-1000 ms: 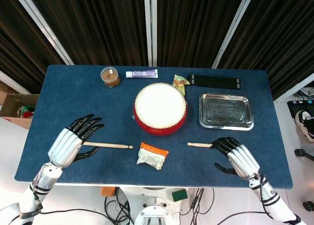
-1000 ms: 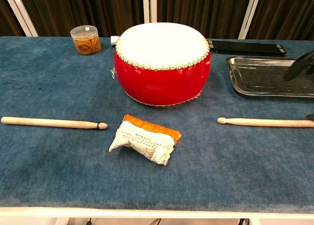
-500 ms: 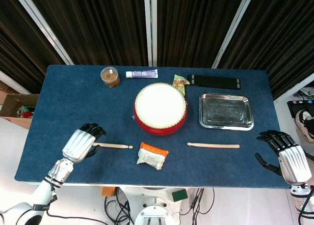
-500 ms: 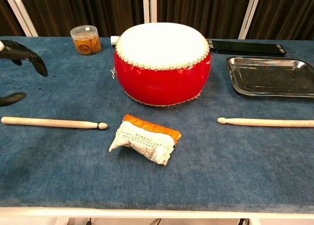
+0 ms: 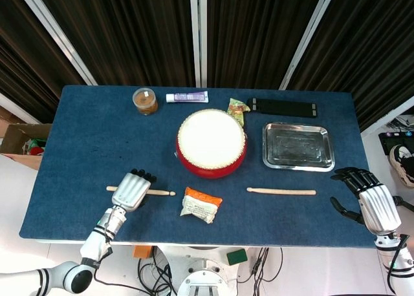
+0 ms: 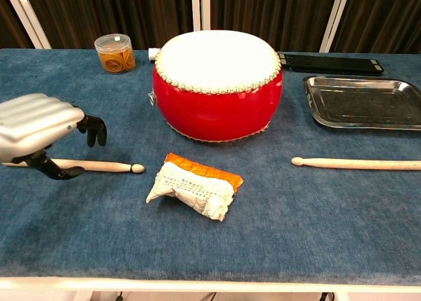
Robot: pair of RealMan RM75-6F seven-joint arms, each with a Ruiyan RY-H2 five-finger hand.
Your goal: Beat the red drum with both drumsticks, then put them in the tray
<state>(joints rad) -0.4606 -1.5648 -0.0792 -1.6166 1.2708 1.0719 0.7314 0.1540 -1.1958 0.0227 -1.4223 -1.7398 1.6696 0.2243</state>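
- Left hand (image 5: pixel 134 189) sits over the left wooden drumstick (image 5: pixel 162 192), fingers curled down past its far side, thumb on the near side; chest view shows the stick flat on the blue felt-covered table (image 5: pixel 84 134). Can't tell whether the fingers actually grip it.
- Left stick's long axis runs left-right, rounded tip (image 6: pixel 137 168) pointing right, toward the white-and-orange crumpled packet (image 6: pixel 194 185).
- Right hand (image 5: pixel 369 199) at the table's right edge, fingers spread, holding nothing, well apart from the right wooden drumstick (image 5: pixel 281 191).
- Right stick also lies left-right, tip pointing left, in front of the rectangular steel tray (image 5: pixel 298 147).
- Red drum with white skin (image 5: pixel 211 143) stands mid-table, between and behind the two sticks, tray just right of it.
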